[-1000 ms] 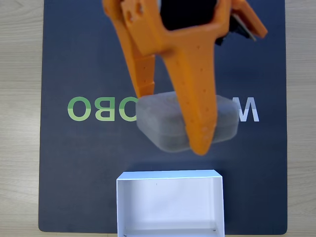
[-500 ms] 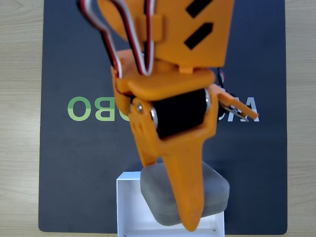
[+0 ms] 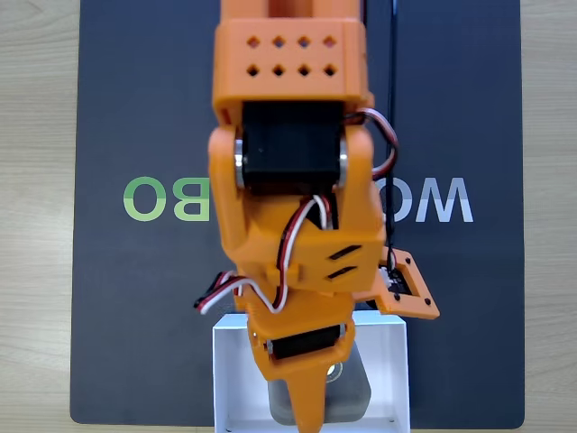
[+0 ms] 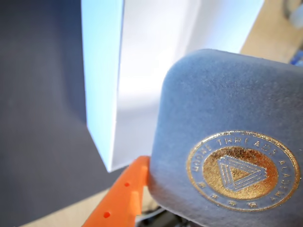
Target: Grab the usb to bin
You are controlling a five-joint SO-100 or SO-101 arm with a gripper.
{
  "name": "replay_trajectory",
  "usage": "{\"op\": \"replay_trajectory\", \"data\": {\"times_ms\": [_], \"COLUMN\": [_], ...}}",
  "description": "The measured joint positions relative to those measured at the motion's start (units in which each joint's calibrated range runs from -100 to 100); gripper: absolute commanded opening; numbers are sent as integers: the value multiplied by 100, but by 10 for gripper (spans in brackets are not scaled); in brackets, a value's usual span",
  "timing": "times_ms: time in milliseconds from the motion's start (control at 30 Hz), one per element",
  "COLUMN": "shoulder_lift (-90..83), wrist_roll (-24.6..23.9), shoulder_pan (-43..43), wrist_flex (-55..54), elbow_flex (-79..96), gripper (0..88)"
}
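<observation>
The usb (image 3: 353, 397), a dark grey rounded pad, sits low inside the white bin (image 3: 231, 374) at the bottom of the fixed view, mostly covered by my orange gripper (image 3: 305, 410). The jaws are shut on the pad, and the long finger points down over the bin. In the wrist view the usb (image 4: 222, 118) looms close at the right, gold triangle emblem (image 4: 242, 171) facing the camera. One orange finger (image 4: 120, 203) presses against its lower left edge. The bin's white wall (image 4: 102, 71) and floor lie just behind it.
A dark blue mat (image 3: 135, 316) with green and white lettering (image 3: 162, 198) covers the light wooden table (image 3: 36, 225). The bin stands at the mat's near edge. My arm's body and cables (image 3: 288, 207) hide the mat's centre. A small board (image 3: 406, 289) juts out on the right.
The arm has swung from the mat's centre down toward the bottom of the fixed view, carrying the usb with it. The pad has gone from above the mat to down inside the bin.
</observation>
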Motion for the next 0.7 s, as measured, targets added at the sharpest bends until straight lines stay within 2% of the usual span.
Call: {"op": "replay_trajectory", "data": {"times_ms": [567,633,700], "shoulder_lift": [611,611,611], "wrist_roll": [5,10,10], "shoulder_pan": [9,9,9], "wrist_flex": [26,26,26], "elbow_flex": [-425,-425,-425], "gripper": [15,39,98]}}
